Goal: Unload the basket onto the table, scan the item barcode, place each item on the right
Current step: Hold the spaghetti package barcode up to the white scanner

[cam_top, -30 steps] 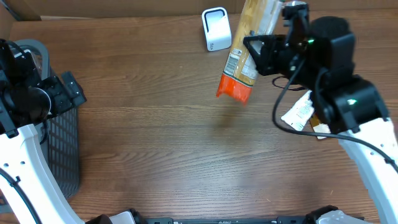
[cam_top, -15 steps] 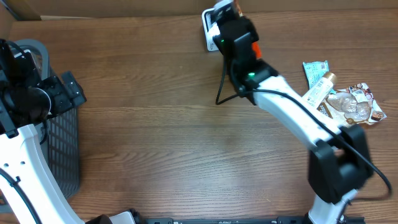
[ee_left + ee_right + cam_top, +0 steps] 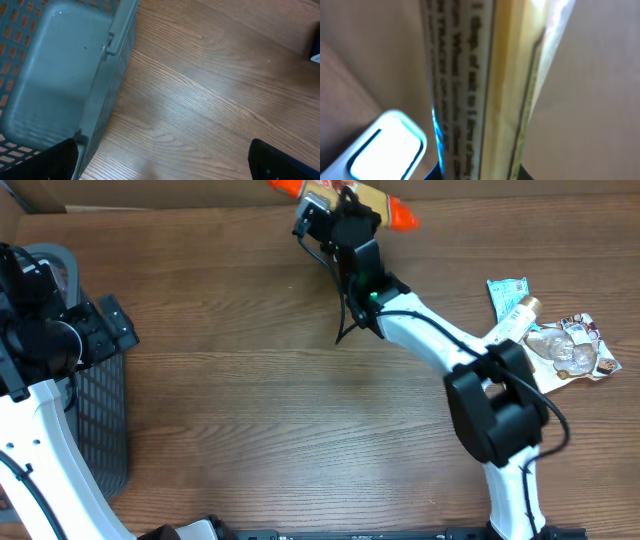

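right claw (image 3: 338, 215) clamped on the pasta packet (image 3: 385, 204), holding it crosswise at 12 o'clock of the table (image 3: 260, 390). on my wrist cam the packet is edge-on, with the white scanner (image 3: 382, 147) just beside it at 7 o'clock and a blue glint on the packet edge. left claw (image 3: 165, 162) is wide, at the grey basket (image 3: 50, 65), 9 o'clock. loose packets (image 3: 555, 345) lie at 3 o'clock.
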